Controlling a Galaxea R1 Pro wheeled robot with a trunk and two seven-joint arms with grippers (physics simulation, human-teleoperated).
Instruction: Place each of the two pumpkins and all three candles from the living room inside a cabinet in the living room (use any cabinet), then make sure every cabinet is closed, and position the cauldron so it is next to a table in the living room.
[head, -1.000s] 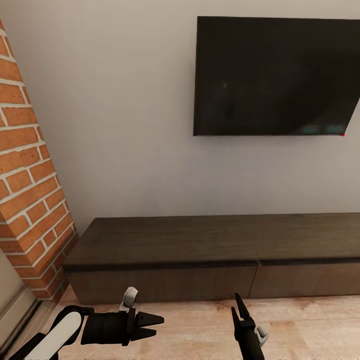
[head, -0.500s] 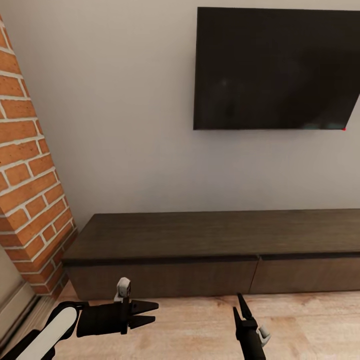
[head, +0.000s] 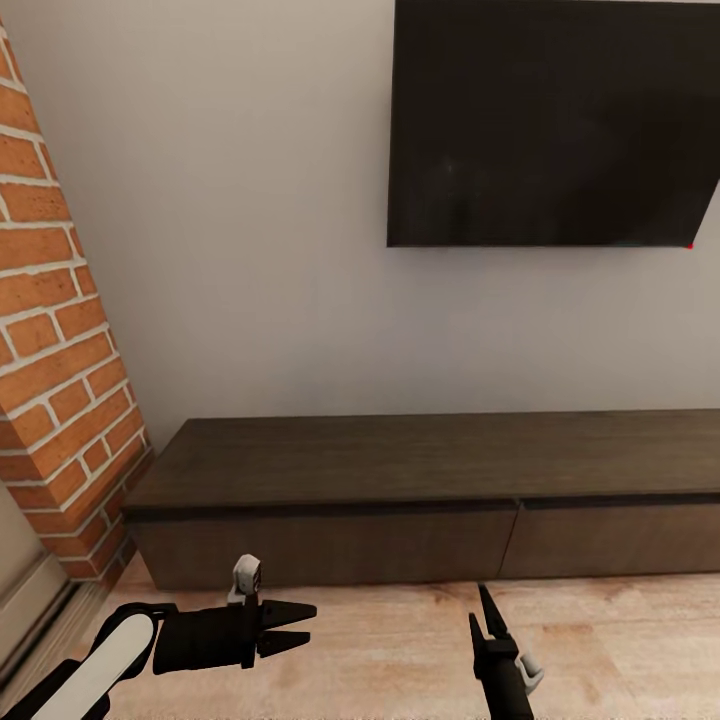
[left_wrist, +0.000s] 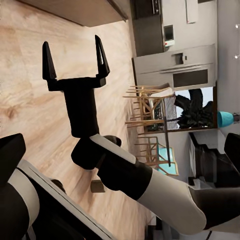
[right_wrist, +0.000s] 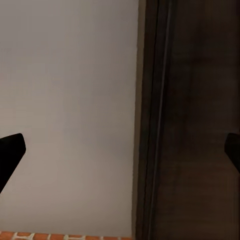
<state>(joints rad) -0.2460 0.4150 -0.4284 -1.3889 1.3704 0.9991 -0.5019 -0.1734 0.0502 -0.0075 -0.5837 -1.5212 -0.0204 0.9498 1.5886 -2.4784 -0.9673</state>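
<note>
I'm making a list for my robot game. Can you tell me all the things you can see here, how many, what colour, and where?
Cabinet: one, dark brown wood, long and low, against the wall, both visible drawer fronts shut.
TV: one, black, on the wall above the cabinet.
Wall: one, pale grey, behind the cabinet.
Brick column: one, orange-red with pale mortar, left of the cabinet.
Floor: one, light wood, in front of the cabinet.
Fridge: one, silver-grey, far off in the left wrist view.
Chairs: several, light wood, far off near the fridge.
Left hand: one, black, open, low over the floor.
Right hand: one, black, open, low over the floor, pointing at the cabinet.
</note>
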